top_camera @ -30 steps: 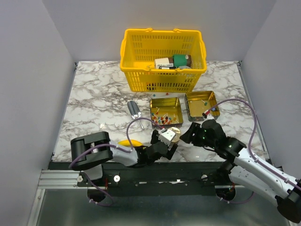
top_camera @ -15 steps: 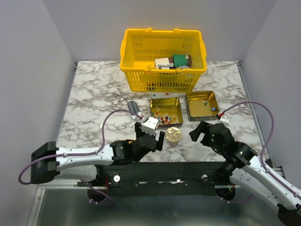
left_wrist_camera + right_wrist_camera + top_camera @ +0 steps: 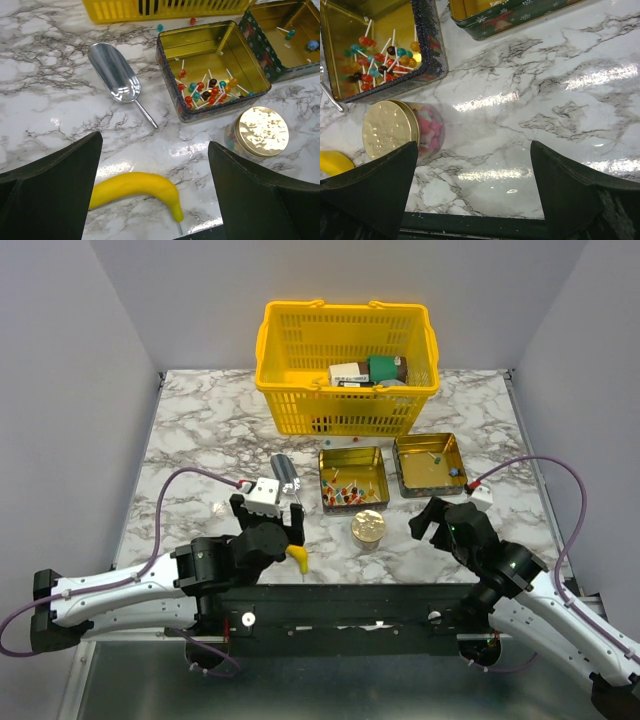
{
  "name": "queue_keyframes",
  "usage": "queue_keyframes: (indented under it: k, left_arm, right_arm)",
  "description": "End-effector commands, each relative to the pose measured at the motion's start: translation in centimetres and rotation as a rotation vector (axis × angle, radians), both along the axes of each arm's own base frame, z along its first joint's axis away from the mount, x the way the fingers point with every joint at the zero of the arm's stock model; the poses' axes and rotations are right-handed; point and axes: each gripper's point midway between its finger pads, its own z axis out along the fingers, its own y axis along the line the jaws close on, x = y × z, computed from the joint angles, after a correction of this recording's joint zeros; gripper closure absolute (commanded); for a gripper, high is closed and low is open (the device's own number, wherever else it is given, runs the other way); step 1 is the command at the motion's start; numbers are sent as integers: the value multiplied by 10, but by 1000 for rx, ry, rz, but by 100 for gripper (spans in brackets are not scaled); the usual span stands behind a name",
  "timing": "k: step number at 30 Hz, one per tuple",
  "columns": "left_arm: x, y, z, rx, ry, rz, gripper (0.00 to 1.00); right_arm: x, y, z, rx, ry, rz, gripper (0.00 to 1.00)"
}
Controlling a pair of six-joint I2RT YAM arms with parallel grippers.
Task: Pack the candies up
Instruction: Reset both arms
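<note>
Small multicoloured candies on sticks [image 3: 207, 91] lie in the left gold tin [image 3: 372, 462], also in the right wrist view [image 3: 375, 62]. A few more lie in the right tin [image 3: 430, 462]. A clear jar with a gold lid [image 3: 368, 528] holds pink and white candies [image 3: 427, 132] and stands in front of the tins. My left gripper [image 3: 155, 142] is open and empty above the yellow banana [image 3: 135, 192]. My right gripper [image 3: 474, 145] is open and empty, just right of the jar [image 3: 390, 130].
A metal scoop [image 3: 117, 77] lies left of the tins. A yellow basket [image 3: 345, 308] with boxes stands at the back. Two loose candies [image 3: 160, 27] lie by the basket. The banana [image 3: 296, 556] sits at the table's near edge.
My left gripper has moved left, from beside the jar to over the banana. The jar now stands alone on the table. My right gripper has drawn back a little to the right.
</note>
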Motion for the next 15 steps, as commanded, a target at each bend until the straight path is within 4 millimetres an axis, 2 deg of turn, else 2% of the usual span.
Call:
queue_keyframes:
  k: [1, 15]
  left_arm:
    - [3, 28, -10, 37, -25, 83, 1]
    - [5, 29, -4, 47, -30, 111, 1]
  right_arm:
    - [2, -6, 5, -15, -13, -33, 0]
    - [1, -5, 5, -11, -9, -24, 0]
